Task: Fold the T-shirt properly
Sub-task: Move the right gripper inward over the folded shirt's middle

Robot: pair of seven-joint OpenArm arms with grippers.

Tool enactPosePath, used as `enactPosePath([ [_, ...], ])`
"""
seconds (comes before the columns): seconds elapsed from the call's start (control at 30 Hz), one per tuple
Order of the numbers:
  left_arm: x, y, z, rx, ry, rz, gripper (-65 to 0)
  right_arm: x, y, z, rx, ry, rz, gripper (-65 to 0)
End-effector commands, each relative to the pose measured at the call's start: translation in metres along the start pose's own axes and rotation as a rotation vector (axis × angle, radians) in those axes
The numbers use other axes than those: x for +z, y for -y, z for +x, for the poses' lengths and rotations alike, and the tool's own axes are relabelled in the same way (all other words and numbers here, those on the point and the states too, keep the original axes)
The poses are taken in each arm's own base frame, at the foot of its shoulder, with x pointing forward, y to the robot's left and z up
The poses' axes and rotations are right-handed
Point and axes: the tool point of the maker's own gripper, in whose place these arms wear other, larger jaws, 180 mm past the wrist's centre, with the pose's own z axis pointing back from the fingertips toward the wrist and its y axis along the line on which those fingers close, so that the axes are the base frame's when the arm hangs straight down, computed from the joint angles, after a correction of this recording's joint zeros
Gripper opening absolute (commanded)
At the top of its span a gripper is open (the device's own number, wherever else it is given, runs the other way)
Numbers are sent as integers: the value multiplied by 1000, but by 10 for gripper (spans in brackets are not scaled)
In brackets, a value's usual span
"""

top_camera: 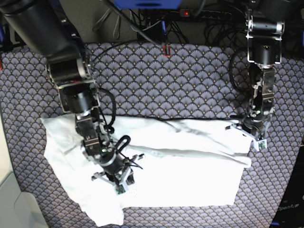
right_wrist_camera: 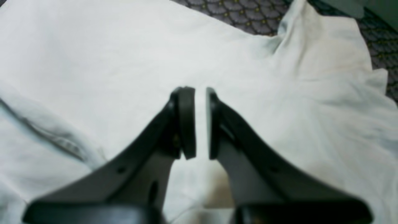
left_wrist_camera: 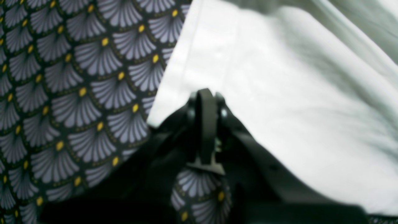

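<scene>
The white T-shirt (top_camera: 190, 175) lies wrinkled across the patterned surface, with a raised ridge running through its middle. In the base view my left gripper (top_camera: 251, 137) sits at the shirt's right edge. Up close, the left gripper (left_wrist_camera: 205, 93) is shut, its fingertips on the hem of the T-shirt (left_wrist_camera: 264, 77), which rises blurred to the right. My right gripper (top_camera: 118, 183) points down onto the shirt's left part. The jaws of the right gripper (right_wrist_camera: 200, 93) are nearly together, and white cloth of the T-shirt (right_wrist_camera: 124, 56) fills the narrow slit between them.
A dark tablecloth with grey fans and yellow dots (top_camera: 166, 80) covers the table. Cables and a power strip (top_camera: 185, 13) run along the back edge. A pale grey box (top_camera: 12, 199) stands at the front left corner, and a black object (top_camera: 289, 209) at the front right.
</scene>
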Motion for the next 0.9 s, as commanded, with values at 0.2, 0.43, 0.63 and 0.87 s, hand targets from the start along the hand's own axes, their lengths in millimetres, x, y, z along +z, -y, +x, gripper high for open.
enactPosePath([
  [0.2, 1, -7, 3, -6, -12, 14, -646, 27, -18, 34, 61, 68, 28, -602],
  [0.43, 1, -5, 3, -4, -11, 12, -646, 55, -78, 2, 131, -17, 255, -602],
  [0.63, 1, -4, 3, -4, -10, 10, -646, 57, -83, -49, 178, -143, 307, -602],
  [0.87, 1, -4, 4, -4, -8, 10, -646, 52, -65, -85, 145, -215, 308, -602],
])
